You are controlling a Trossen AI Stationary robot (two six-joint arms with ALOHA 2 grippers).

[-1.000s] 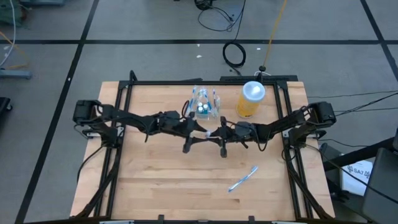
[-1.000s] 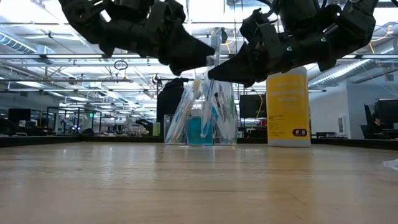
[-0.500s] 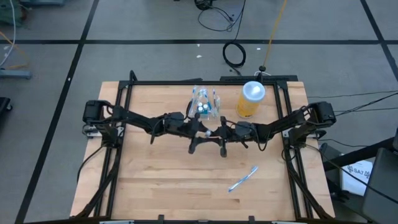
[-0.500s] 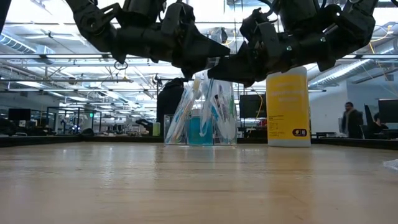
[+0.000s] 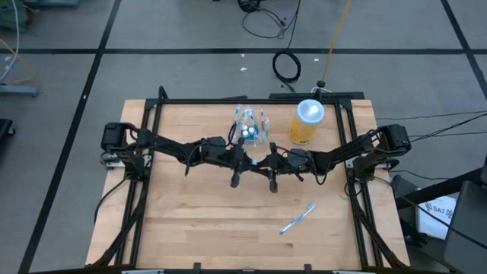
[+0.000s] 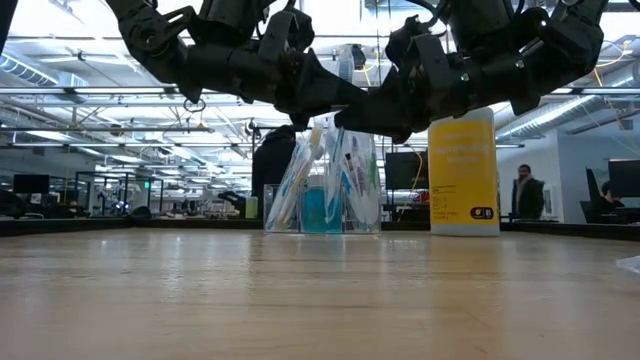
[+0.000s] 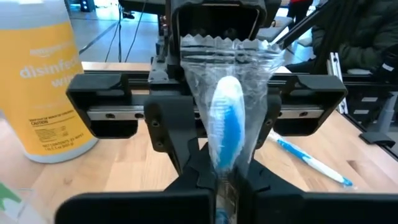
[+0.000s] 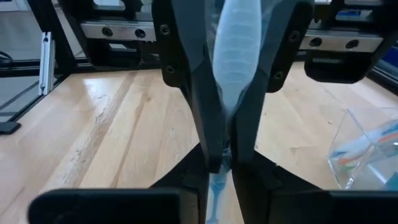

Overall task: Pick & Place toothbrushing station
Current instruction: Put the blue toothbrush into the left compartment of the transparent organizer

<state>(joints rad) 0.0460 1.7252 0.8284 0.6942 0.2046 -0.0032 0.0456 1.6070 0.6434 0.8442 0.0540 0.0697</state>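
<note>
While the clear holder (image 5: 250, 130) stands untouched at the table's (image 5: 190, 228) far edge beside the yellow jar (image 5: 307, 122), several toothbrushes are already in it. Above mid-table, the left gripper (image 5: 238, 169) and right gripper (image 5: 271, 172) both pinch one wrapped toothbrush (image 7: 227, 124); another toothbrush (image 5: 297, 219) lies nearer.

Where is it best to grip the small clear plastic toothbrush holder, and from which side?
Probably grip the small clear plastic holder by its lower walls, coming level from the arms' side: toothbrushes fan out of its top, and the yellow jar with white lid stands beside it.

Open-plan lab: desk monitors (image 6: 405, 170), ceiling ducts (image 6: 120, 95), floor cables (image 5: 287, 66).
</note>
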